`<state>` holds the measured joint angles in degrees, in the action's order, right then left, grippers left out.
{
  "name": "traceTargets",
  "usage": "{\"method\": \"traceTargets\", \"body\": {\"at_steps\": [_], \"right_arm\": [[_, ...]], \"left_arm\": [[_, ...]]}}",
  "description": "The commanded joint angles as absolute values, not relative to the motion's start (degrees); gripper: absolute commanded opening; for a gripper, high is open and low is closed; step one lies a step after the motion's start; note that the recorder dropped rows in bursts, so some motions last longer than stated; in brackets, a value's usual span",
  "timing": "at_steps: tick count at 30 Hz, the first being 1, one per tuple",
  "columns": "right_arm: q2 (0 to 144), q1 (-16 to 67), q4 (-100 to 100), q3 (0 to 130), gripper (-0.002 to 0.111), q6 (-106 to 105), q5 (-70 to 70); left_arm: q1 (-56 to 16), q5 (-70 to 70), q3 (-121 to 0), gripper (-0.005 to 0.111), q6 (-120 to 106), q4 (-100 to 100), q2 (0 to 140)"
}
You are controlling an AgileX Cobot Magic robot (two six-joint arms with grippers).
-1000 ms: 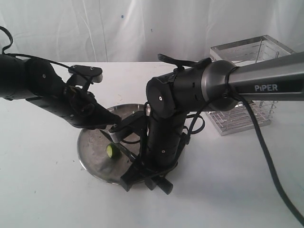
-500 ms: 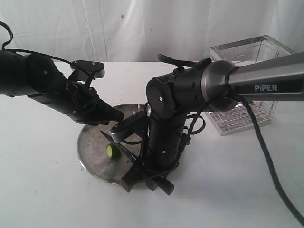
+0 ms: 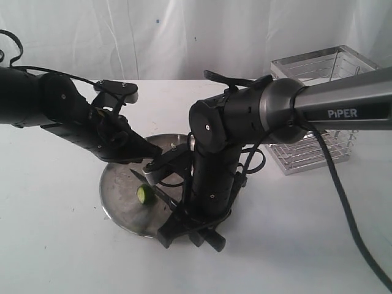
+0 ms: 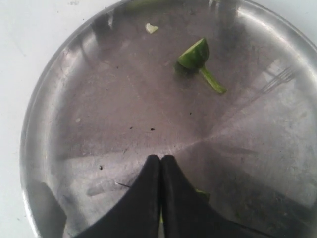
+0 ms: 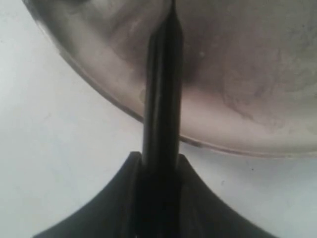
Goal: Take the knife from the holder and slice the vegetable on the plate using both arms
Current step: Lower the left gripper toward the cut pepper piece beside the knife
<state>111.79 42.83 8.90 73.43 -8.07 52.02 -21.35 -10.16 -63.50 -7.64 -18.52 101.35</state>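
Knife [image 3: 153,188] | axis diagonal | tip over plate [image 3: 119,199] | clamped by right end effector [image 5: 159,161]

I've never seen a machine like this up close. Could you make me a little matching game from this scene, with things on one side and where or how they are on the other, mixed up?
Things:
1. knife
2. holder
3. vegetable piece
4. left end effector

Places or states:
A. shut, over the plate
B. lying on the plate
C. gripped by the right end effector
D. standing on the table, off the plate

Pairs: 1-C, 2-D, 3-B, 4-A.
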Motion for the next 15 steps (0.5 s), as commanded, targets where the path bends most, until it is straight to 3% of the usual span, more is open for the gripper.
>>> {"method": "traceTargets", "body": {"at_steps": [1,15], "right_arm": [[111.54,42.87,9.02,73.58,0.000,-8.41,50.28],[111.54,42.87,9.02,73.58,0.000,-8.40,49.70]], "left_arm": [[-22.03,-13.32,-63.46,0.005,-7.73,-19.21,103.29],[-21.84,-14.69,-63.46,0.005,-11.12,-19.21,100.45]]}}
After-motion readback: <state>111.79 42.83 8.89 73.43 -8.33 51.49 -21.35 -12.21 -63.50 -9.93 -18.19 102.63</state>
